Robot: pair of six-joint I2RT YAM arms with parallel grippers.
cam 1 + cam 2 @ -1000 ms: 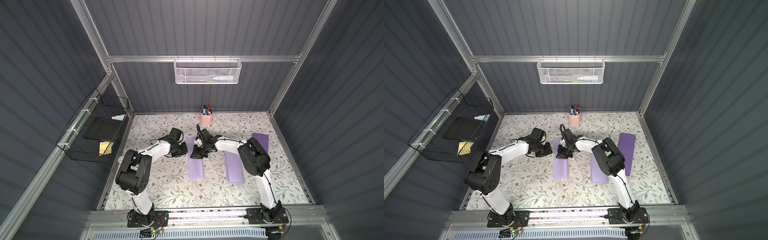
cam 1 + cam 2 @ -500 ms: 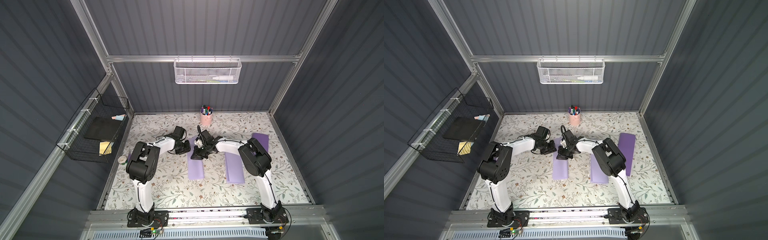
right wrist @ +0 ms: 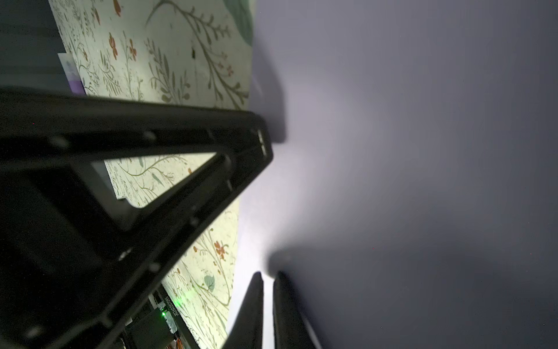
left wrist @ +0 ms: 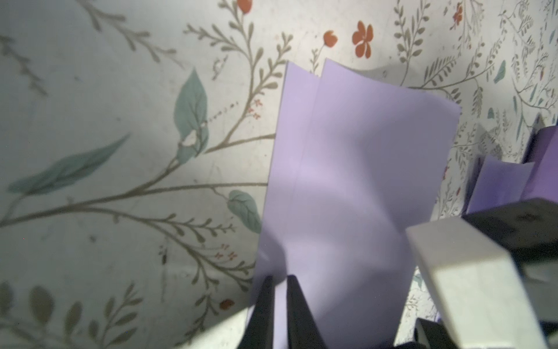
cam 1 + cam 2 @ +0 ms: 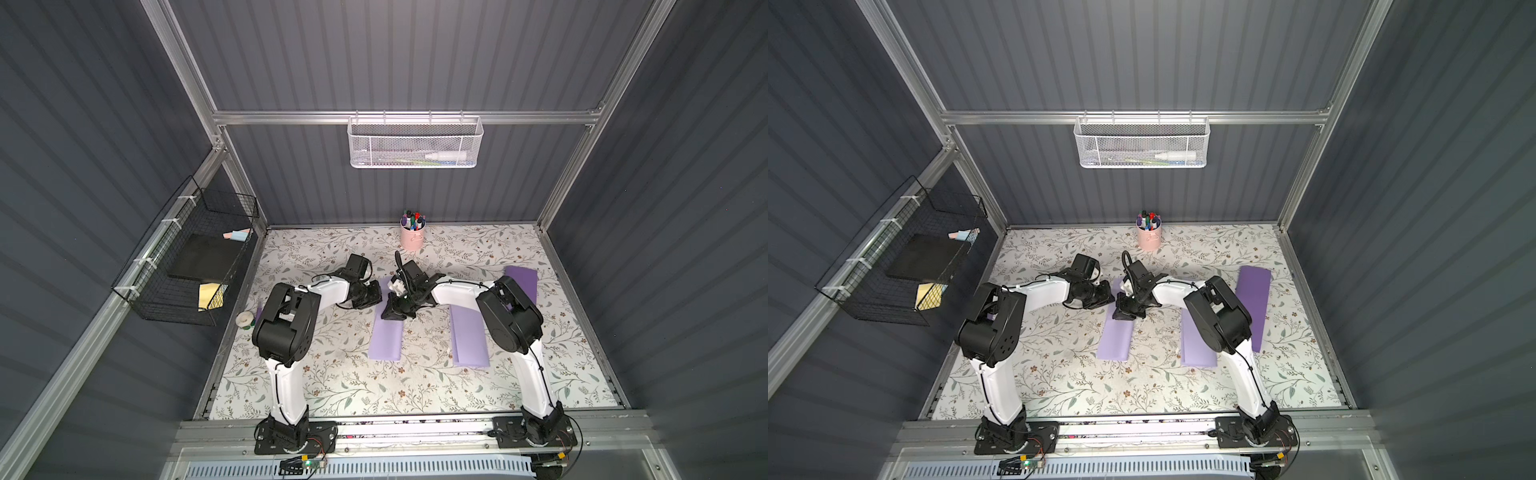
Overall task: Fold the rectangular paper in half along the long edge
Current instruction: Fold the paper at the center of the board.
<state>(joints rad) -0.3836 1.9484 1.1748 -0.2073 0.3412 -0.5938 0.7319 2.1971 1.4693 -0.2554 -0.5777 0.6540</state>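
I see my left tool [image 4: 279, 282] pinched narrow on the purple paper [image 5: 385, 338], which lies mid-frame on the desk [image 5: 332, 386]; my right tool [image 3: 267, 279] also clamps its upper end.

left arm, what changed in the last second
The left gripper eased toward the far end of the folded purple paper and shut on its edge, the arm's elbow swinging inward. The right gripper stayed clamped on the same paper; the purple sheet beside it and the pen cup did not move.
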